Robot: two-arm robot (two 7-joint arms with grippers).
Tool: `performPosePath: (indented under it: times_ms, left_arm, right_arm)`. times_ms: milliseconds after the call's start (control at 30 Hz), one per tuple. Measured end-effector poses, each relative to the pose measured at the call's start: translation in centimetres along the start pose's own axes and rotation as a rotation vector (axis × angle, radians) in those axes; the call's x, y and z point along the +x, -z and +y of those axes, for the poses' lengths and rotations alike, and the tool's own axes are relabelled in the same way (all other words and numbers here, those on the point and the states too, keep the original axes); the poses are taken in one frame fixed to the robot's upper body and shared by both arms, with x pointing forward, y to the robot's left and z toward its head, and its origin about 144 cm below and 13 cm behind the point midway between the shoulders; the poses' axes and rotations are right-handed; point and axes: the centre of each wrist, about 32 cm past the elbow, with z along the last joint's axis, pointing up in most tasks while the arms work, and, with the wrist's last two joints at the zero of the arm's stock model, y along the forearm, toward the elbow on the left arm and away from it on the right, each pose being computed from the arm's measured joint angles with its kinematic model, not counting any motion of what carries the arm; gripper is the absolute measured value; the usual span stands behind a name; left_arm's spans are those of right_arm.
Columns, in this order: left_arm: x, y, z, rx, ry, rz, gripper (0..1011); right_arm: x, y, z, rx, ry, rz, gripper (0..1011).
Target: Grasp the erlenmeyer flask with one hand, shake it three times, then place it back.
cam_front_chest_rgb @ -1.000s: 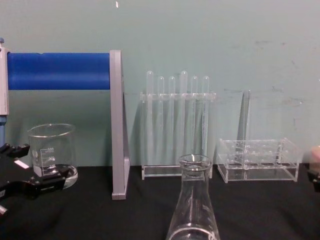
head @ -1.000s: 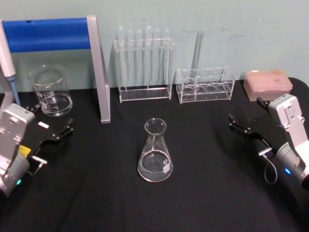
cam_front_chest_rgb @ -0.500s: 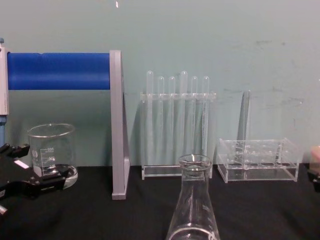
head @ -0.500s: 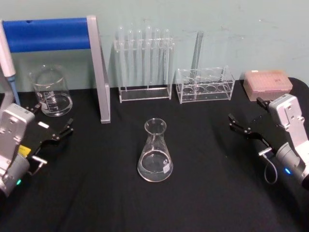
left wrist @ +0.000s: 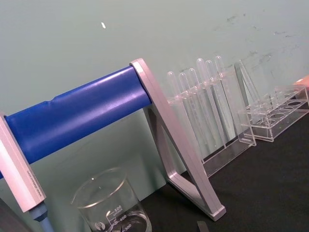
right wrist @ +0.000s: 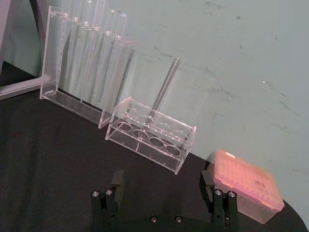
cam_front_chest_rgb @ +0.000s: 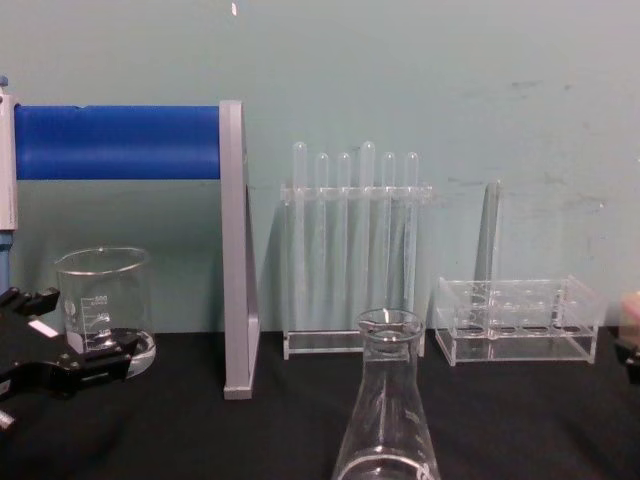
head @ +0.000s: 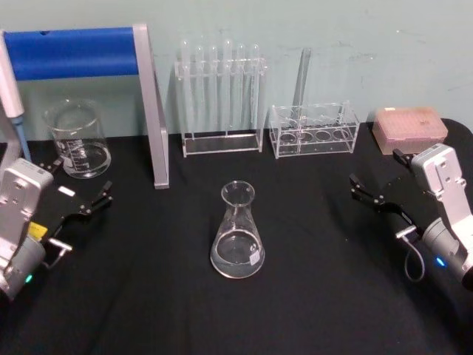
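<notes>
The erlenmeyer flask point(head: 237, 233) stands upright on the black table, at the middle; in the chest view the clear flask point(cam_front_chest_rgb: 388, 420) rises at the bottom centre. My left gripper point(head: 81, 181) rests at the table's left, open and holding nothing, well left of the flask. From the chest its black fingers point(cam_front_chest_rgb: 100, 362) lie in front of the beaker. My right gripper point(head: 375, 170) sits at the right side, open and holding nothing, well right of the flask. In the right wrist view, the right gripper point(right wrist: 161, 186) has its two fingers wide apart over bare table.
A glass beaker point(head: 77, 140) stands back left, beside a blue-and-grey stand point(head: 151, 111). A tall test-tube rack point(head: 220, 96), a low clear rack point(head: 314, 129) holding one tube, and a pink tip box point(head: 410, 127) line the back edge.
</notes>
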Motion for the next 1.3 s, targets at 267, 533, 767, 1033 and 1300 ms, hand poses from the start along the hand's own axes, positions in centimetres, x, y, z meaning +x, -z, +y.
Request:
performPosePath:
  times_ms: [267,533,767,1033,1300]
  left_arm:
    - [0.0,0.0,0.0,0.000,0.000,0.000,1001]
    - [0.0,0.0,0.0,0.000,0.000,0.000,1001]
    - [0.0,0.0,0.0,0.000,0.000,0.000,1001]
    - [0.0,0.0,0.0,0.000,0.000,0.000,1001]
    - [0.0,0.0,0.0,0.000,0.000,0.000,1001]
  right_arm:
    - [-0.1,0.1,-0.1,0.003,-0.014,0.007,1000]
    - [-0.4,-0.2,-0.8,0.038,-0.080,0.072,1000]
    - [-0.9,-0.6,-1.6,0.073,-0.156,0.125,1000]
    - [-2.4,-1.1,-2.4,0.113,-0.298,0.216,1000]
    - [-4.1,-1.4,-2.4,0.124,-0.413,0.276,1000]
